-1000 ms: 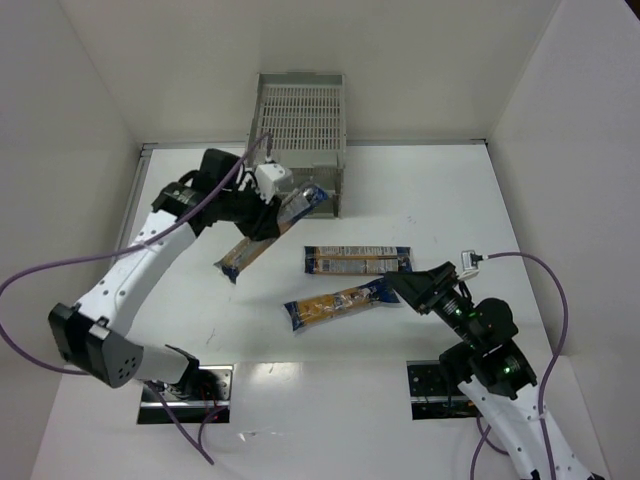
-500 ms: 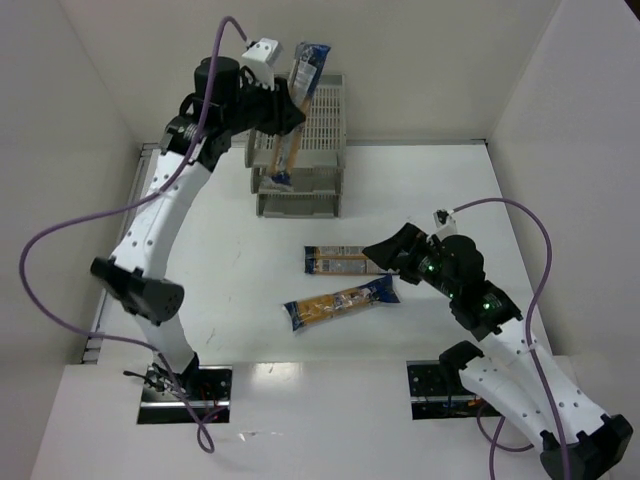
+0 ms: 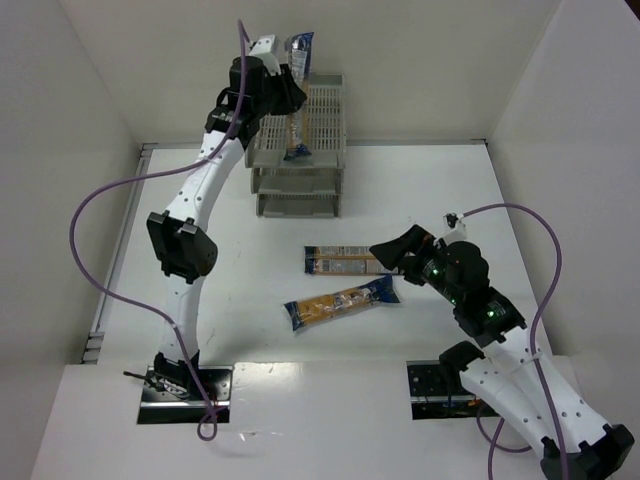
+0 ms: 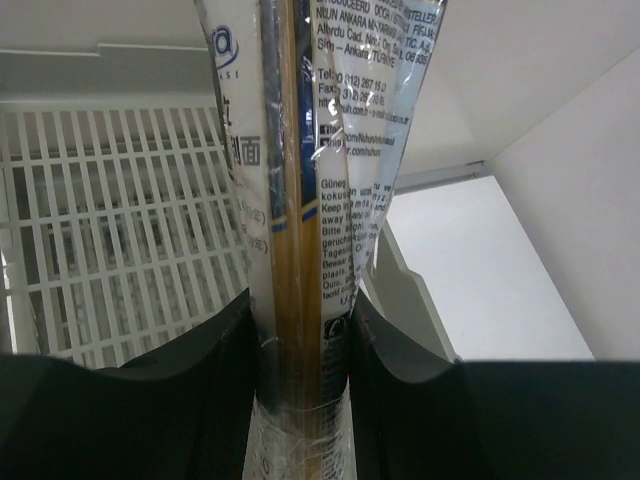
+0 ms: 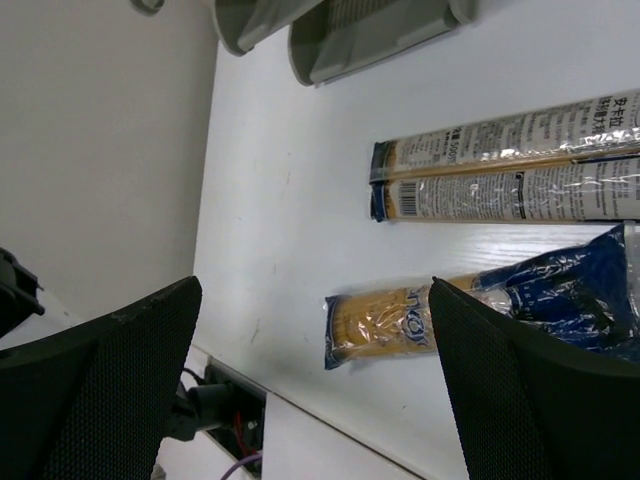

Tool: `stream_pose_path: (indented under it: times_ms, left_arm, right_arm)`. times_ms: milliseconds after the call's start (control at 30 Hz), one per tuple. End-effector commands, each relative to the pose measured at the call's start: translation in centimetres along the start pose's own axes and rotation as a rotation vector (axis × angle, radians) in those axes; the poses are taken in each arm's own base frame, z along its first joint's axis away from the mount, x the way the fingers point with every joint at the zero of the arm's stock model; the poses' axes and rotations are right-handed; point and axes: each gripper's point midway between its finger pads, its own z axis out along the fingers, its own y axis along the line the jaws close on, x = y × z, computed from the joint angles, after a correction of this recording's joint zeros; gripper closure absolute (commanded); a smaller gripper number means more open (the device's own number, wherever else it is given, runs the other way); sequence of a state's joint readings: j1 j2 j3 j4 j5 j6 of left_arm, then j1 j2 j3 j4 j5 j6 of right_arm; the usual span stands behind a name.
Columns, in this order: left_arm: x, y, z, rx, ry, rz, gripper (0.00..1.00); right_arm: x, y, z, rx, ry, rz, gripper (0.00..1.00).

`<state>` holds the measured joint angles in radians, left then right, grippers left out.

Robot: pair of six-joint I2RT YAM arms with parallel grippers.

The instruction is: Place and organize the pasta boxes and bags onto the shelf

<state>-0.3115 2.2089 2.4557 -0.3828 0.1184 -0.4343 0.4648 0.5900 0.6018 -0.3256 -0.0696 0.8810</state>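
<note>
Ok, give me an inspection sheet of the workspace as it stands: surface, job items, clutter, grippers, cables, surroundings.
Surface: white table, two packs lying on it.
Job's things: grey shelf at the far edge; held pack on end over its top tier; far pack and near pack flat on the table.
Clutter: nothing seen.
Grippers: left gripper shut on the held pack; right gripper open, empty, by the near pack's blue end.
Cables: left cable and right cable, purple, looping free.
Surroundings: white walls.

Glossy plastic-film pack (image 4: 300, 200), matt plastic rack (image 4: 120, 220)
</note>
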Motion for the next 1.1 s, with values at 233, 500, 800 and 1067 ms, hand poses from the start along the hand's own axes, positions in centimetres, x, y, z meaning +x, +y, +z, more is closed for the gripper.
stream_pose_path:
  times_ms: [233,500,800,1067]
  left_arm:
    - [-9.4,-2.3,-1.8,0.016,-0.326,0.024,0.10]
    - [-13.7,-2.2,-6.5,-0.083,-0.423,0.055,0.00]
    - [-13.6,-2.3,-20.4,-0.180,-0.393,0.389,0.00]
    - [4.2,6.9,-31.5,-0.411,-0.085,0.341,0.00]
  right_arm:
    - [-0.4,-1.0,1.4,0.083,0.016,-0.080,0.00]
    - [0.0,0.7,3.5,0.085,0.216,-0.379,0.00]
    - [10.2,2.6,7.0,0.072,0.566,-1.058,0.00]
    - [15.8,-4.8,7.8,0.178,0.799,-1.449,0.00]
